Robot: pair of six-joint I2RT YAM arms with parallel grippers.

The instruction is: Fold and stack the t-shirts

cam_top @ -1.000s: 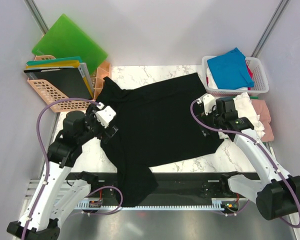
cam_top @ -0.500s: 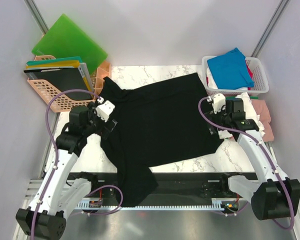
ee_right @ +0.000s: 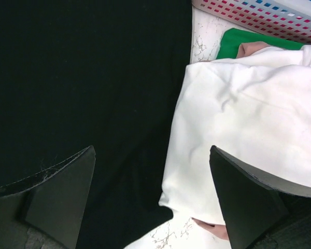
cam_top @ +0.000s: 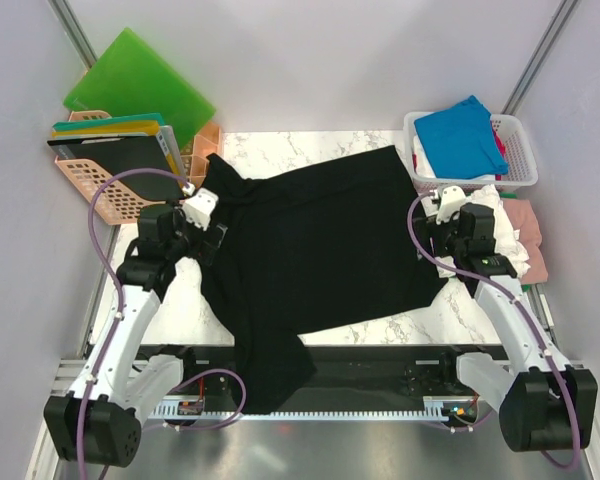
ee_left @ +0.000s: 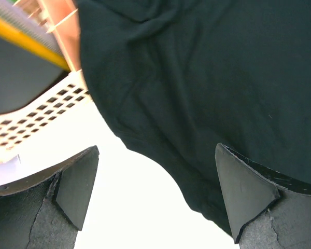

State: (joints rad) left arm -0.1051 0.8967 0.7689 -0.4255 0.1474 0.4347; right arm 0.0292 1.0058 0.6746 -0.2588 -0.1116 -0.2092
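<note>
The black t-shirt lies spread on the marble table, and one part of it hangs over the near edge at about 7 o'clock.

The left gripper hovers at the shirt's 9 o'clock edge with its jaws wide apart and holding nothing. One finger is above the black cloth, the other above bare table.

The right gripper is at the 3 o'clock edge, also spread wide and empty. It straddles the border between the black cloth and a white t-shirt. This one lies on a loose pile with a pink t-shirt and a green t-shirt.

At 1 o'clock stands a white basket — in it a bright blue t-shirt lies on top of other cloth.

At 10 o'clock a peach basket holds flat boards — a dark one, a yellow one and a teal one. A green board leans behind it.
</note>
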